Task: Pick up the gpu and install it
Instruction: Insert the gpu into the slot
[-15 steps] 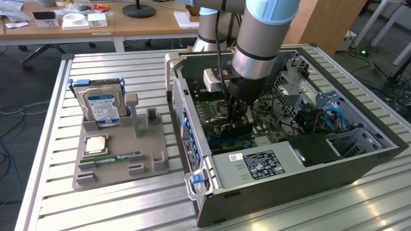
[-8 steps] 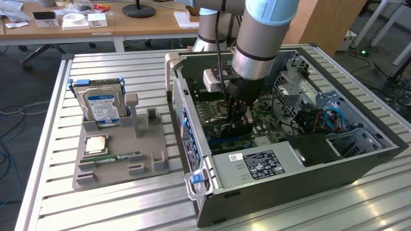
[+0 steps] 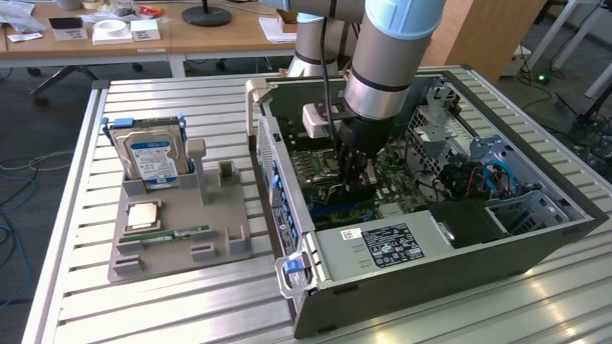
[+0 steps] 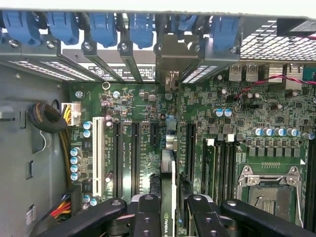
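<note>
Evidently the pick-up is done: I see the gripper clamped on the gpu, edge-on inside the computer case above the motherboard slots (bracket toward the rear openings), seating unconfirmed, not yet released.

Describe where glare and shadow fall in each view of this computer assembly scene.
Exterior view: glare washes the metal table at that view's right, while the motherboard inside the case lies in shade. Wrist view: the strip beyond the blue clips burns out white; the motherboard is evenly lit, the grey case wall dimmer.
</note>
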Controlling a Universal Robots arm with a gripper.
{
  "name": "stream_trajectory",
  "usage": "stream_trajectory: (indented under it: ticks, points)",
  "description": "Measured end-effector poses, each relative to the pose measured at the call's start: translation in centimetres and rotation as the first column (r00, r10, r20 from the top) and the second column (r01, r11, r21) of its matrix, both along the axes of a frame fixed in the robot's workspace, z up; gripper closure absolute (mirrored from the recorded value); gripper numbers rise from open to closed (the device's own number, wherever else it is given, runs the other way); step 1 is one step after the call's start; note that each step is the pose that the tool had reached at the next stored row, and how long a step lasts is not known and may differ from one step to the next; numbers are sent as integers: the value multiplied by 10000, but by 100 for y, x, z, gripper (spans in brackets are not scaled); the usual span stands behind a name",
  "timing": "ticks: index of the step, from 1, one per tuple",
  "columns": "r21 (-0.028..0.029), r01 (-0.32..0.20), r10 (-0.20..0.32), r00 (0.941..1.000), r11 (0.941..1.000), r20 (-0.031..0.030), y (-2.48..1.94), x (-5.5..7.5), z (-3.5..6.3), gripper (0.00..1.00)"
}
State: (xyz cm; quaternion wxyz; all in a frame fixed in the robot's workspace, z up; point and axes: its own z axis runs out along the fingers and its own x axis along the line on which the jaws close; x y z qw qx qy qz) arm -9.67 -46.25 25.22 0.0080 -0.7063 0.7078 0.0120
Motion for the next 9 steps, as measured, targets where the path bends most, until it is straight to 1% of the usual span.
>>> stream_trajectory:
  ticks: [9]
  points:
    - [0, -123, 123, 9999, 9999, 0, 3, 0, -1, 75]
